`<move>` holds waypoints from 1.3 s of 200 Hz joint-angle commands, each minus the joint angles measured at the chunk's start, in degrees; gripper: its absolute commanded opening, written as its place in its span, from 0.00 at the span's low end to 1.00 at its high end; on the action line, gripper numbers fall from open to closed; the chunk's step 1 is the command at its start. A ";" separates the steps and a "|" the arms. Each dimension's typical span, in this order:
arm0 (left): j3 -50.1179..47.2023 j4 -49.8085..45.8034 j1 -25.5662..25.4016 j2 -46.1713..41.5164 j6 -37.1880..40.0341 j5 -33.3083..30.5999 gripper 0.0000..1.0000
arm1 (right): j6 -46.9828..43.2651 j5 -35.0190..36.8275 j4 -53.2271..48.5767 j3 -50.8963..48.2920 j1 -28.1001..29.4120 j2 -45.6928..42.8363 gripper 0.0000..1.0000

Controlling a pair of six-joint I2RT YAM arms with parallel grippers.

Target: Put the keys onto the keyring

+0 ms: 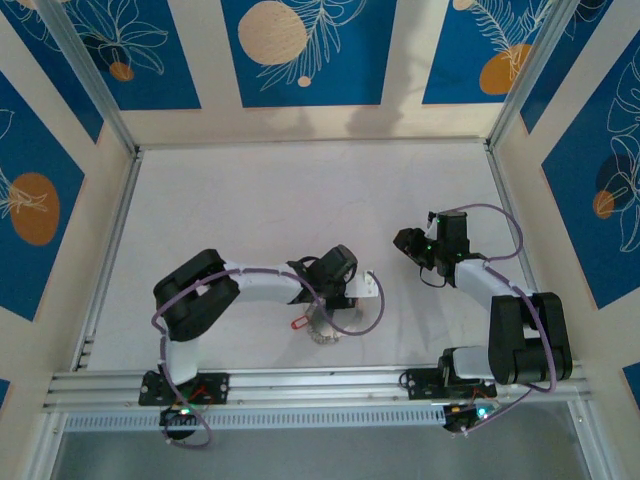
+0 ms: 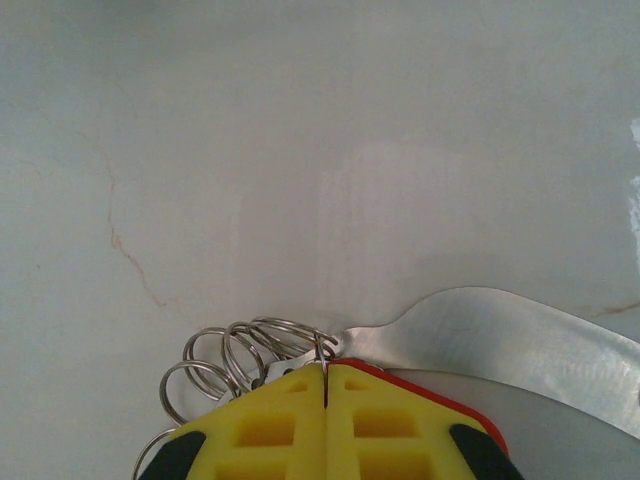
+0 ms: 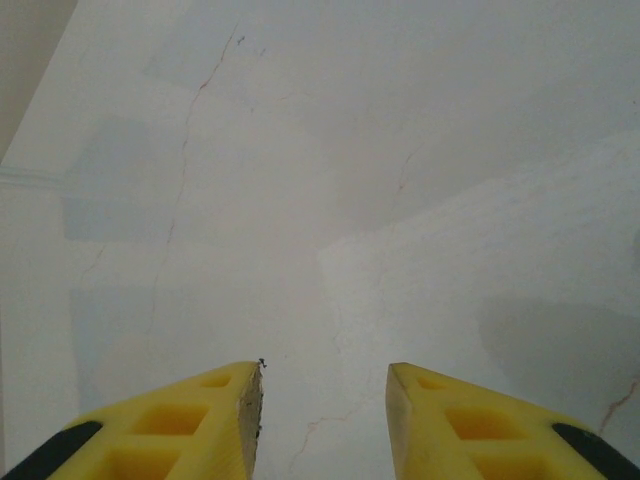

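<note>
Left gripper [image 2: 326, 368]: fingers pressed flat together, pinching a thin wire that I take for the keyring [image 2: 319, 347]. A bunch of small wire loops [image 2: 235, 352] fans out just left of the pinch. What I take for a key [image 2: 500, 335], a flat silvery blade, sticks out to the right, touching the fingertips.

From above, all this sits near the middle of the table's [image 1: 270, 200] near edge, with a red tag [image 1: 299, 322] just beside it.

Right gripper [image 3: 325, 368]: fingers apart, nothing between them, bare table below, well apart from the left.

Judgement: the step in hand is presenting the ring for threading. I plan to hold the pinch firm with the wire level, then bring the right in slowly and take the key by its flat. Risk: the wire twists or slips in the pads
</note>
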 commanded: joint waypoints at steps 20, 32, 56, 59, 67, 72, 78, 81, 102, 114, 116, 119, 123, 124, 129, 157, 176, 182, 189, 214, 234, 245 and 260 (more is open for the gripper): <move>-2.46 1.62 -0.49 -1.01 1.61 1.88 0.00 | -0.06 0.28 0.43 -0.30 -0.02 -0.05 0.38; -2.77 1.87 -0.49 -1.13 1.87 2.45 0.00 | -0.14 0.27 0.60 -0.29 0.07 0.04 0.38; -2.46 2.53 -0.50 -0.79 1.49 2.50 0.26 | -0.06 0.21 0.90 -0.10 0.34 0.22 0.38; -2.44 2.64 -0.50 -0.70 1.44 2.52 0.27 | -0.03 0.21 0.92 -0.10 0.31 0.22 0.38; -2.11 2.66 -0.50 -0.48 1.46 2.52 0.28 | -0.01 0.21 1.00 -0.02 0.42 0.33 0.38; -1.93 2.57 -0.50 -0.30 1.44 2.44 0.28 | -0.06 0.22 0.99 -0.06 0.44 0.32 0.38; -1.75 2.57 -0.50 -0.11 1.43 2.25 0.28 | -0.06 0.23 1.01 -0.02 0.52 0.37 0.38; -1.69 2.57 -0.49 -0.04 1.48 2.25 0.28 | -0.06 0.27 1.03 -0.01 0.53 0.34 0.38; -1.43 2.48 -0.49 0.40 1.43 2.29 0.27 | 0.06 0.39 0.99 -0.04 0.53 0.17 0.38; -1.50 2.69 -0.50 0.52 1.29 1.17 0.19 | 0.04 0.51 1.01 -0.01 0.53 0.05 0.38; -1.54 2.73 -0.50 0.49 1.26 0.99 0.16 | 0.08 0.48 1.01 -0.01 0.53 0.11 0.38; -1.65 2.81 -0.48 0.50 1.33 0.69 0.13 | 0.11 0.55 1.02 -0.06 0.53 0.11 0.38; -1.79 2.83 -0.50 0.50 1.44 0.55 0.10 | 0.12 0.59 1.02 -0.04 0.51 0.08 0.38; -1.76 2.88 -0.50 0.48 1.48 0.47 0.09 | 0.12 0.53 1.02 -0.03 0.52 0.11 0.38; -1.94 2.92 -0.50 0.32 1.52 0.16 0.07 | 0.12 0.58 0.97 -0.01 0.53 0.05 0.38; -2.31 2.62 -0.47 -0.24 1.78 -1.00 0.00 | 0.16 0.82 1.08 -0.12 0.62 -0.05 0.38; -2.74 2.38 -0.46 -0.92 1.96 -1.01 0.00 | -0.01 0.78 1.11 -0.09 0.69 0.07 0.37; -2.93 2.55 -0.45 -1.24 2.09 -0.97 0.00 | -0.33 0.80 1.13 -0.01 0.75 -0.04 0.37; -3.28 2.57 -0.50 -1.62 2.07 -0.89 0.00 | -1.09 0.75 1.30 -0.10 0.94 0.01 0.37; -5.50 3.18 0.09 -4.48 3.03 1.38 0.00 | -5.82 0.19 3.80 -1.10 2.25 -0.98 0.39; -7.56 2.63 1.69 -8.45 4.39 4.94 0.00 | -12.13 1.41 7.13 -2.64 4.60 -2.93 0.41; -8.25 1.31 3.00 -10.74 5.00 7.46 0.00 | -16.22 1.15 10.55 -3.84 5.95 -4.01 0.42; -9.05 -0.43 4.77 -13.71 5.97 10.18 0.00 | -19.60 0.79 15.35 -5.78 7.44 -4.99 0.42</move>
